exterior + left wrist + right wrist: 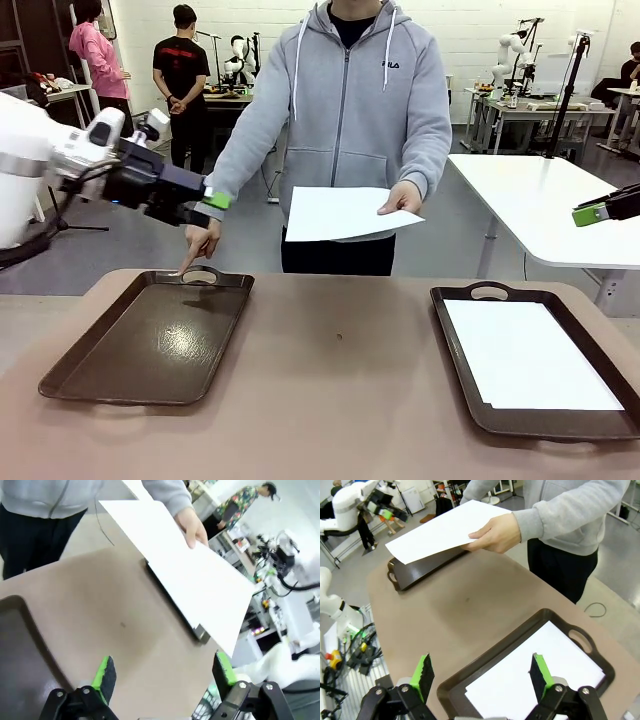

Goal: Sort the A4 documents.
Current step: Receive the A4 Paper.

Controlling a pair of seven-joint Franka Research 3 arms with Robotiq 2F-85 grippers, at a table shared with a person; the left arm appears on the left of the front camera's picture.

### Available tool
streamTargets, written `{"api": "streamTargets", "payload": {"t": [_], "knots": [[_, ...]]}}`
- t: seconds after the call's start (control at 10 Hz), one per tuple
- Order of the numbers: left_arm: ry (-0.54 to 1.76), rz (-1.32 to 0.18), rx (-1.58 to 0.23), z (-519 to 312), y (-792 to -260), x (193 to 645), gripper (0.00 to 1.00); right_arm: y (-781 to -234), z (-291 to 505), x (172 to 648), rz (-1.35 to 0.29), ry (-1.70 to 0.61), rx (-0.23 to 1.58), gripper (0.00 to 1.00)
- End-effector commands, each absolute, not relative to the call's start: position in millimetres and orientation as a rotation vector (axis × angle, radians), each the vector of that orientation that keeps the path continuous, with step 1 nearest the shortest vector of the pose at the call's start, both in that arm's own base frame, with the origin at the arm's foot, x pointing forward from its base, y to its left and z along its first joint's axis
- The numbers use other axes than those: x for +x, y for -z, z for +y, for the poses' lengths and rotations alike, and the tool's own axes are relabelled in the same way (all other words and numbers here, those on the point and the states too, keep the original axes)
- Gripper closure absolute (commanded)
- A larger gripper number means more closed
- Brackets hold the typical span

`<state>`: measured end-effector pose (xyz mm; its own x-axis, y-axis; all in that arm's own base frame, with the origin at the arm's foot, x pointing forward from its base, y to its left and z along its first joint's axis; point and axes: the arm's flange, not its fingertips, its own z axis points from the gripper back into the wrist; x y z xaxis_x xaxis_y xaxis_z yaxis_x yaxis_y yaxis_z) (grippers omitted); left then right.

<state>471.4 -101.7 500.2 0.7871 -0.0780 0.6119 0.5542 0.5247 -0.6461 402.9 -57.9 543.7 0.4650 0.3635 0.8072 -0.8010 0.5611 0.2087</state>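
Hand (192, 526) holds sheet (185, 570) beyond open tool (162, 672).

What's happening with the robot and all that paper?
A person holds out a white sheet in one hand over the table and points at the left tray with the other. The right tray already holds a sheet. The left tool and right tool hang open, holding nothing.

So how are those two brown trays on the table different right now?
The left tray lies bare, while the right tray holds a white sheet. A person's finger points at the left tray's far handle; nothing points at the right tray. Both are dark brown, handled, and flat on the table.
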Motion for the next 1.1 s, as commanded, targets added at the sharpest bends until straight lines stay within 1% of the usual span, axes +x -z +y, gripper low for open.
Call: {"api": "streamTargets", "payload": {"t": [0.0, 0.2, 0.4, 0.7, 1.0], "knots": [[0.345, -0.559, -1.008, -113, -499, 496, 0.00, -544, -58, 403, -0.801, -0.777, 0.645, 0.00], [0.286, -0.569, -1.087, -125, -494, 505, 0.00, -544, -58, 403, -0.801, -0.777, 0.645, 0.00], [0.268, -0.547, -1.160, -140, -487, 514, 0.00, -544, -58, 403, -0.801, -0.777, 0.645, 0.00], [0.263, -0.438, -1.302, -163, -474, 526, 0.00, -544, -58, 403, -0.801, -0.777, 0.645, 0.00], [0.226, -0.389, -1.328, -178, -461, 541, 0.00, -544, -58, 403, -0.801, -0.777, 0.645, 0.00]]}}
